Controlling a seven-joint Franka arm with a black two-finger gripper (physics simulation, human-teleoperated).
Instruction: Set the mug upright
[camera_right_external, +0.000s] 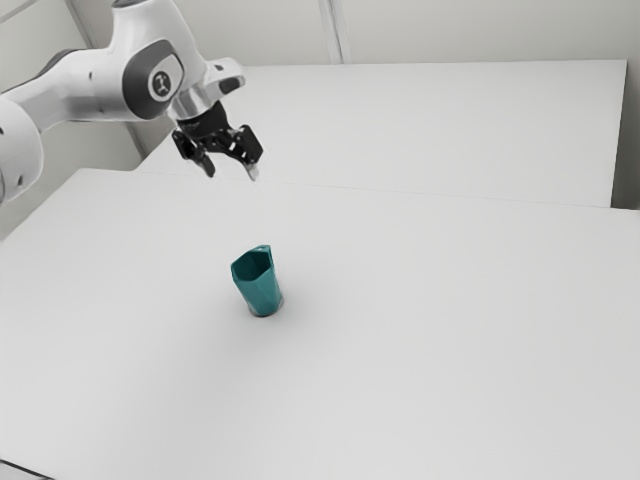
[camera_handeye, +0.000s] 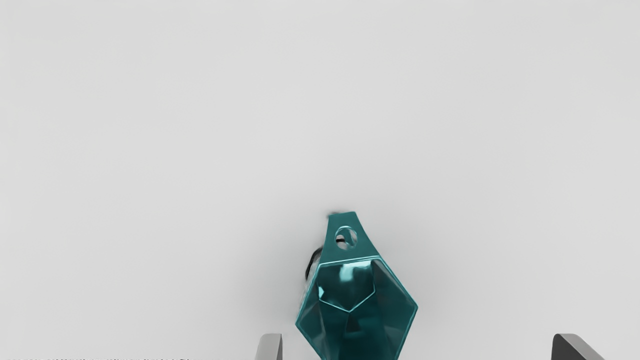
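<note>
The open gripper (camera_right_external: 230, 170) hangs well above the table, with a wide gap between its fingers and nothing held. A faceted teal mug (camera_right_external: 262, 288) is on the table below it, mouth facing up and body slanting toward the exterior view's left; whether it rests flat on its base I cannot tell. In the wrist view, the mug (camera_handeye: 357, 300) shows its hollow inside and a pierced tab at the rim, nearer one fingertip of the gripper (camera_handeye: 419, 346) than the other. Part of the mug's base is hidden under its body.
The white table (camera_right_external: 430, 330) stretches around the mug on all sides. Behind it lies another pale surface (camera_right_external: 430, 125), with light walls beyond. A thin dark strip (camera_right_external: 25, 470) crosses the exterior view's lower left corner.
</note>
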